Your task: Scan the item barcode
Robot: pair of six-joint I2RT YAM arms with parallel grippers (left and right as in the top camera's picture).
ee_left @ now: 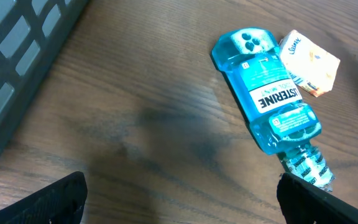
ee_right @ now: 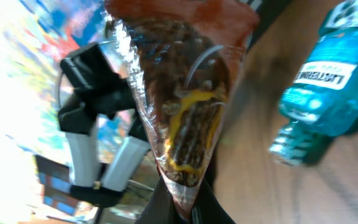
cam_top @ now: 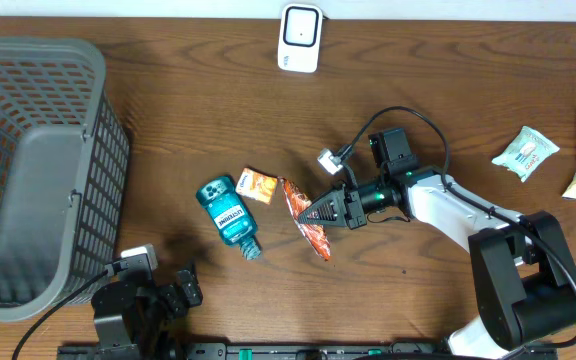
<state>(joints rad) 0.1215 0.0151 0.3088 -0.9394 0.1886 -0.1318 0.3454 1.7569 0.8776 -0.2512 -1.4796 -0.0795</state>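
Overhead view: my right claw [cam_top: 320, 212] is pinched fully shut on the snack packet [cam_top: 314, 240], an orange-and-brown foil pouch. It is held near the middle of the worktop [cam_top: 418, 60], just right of the mouthwash bottle [cam_top: 230, 213] and the small orange packet [cam_top: 259, 185]. I cannot tell from above whether it hangs clear of the wood. In the right wrist view the packet rises straight out of my fingertips, gripped near the middle of its length. The face turned to that camera is a clear window onto dark contents, and no barcode shows on it. My left claw [cam_top: 173, 292] sits at the near edge with its jaws spread as wide as they go, holding nothing. Its wrist view shows the bottle and the small packet ahead, and part of the basket. The white box [cam_top: 299, 37] at the far edge I take to be the scanner, and it is well apart from the packet. My reading is that the item is secured and its presentation to the scanner is not yet done. The next move calls for carrying the packet up the worktop to the white box, then rolling my wrist until the printed code faces it. The code is probably on the side I cannot see. The foil is thin and slick, so the grip has to hold through the turn. The basket [cam_top: 108, 170] waits at left.
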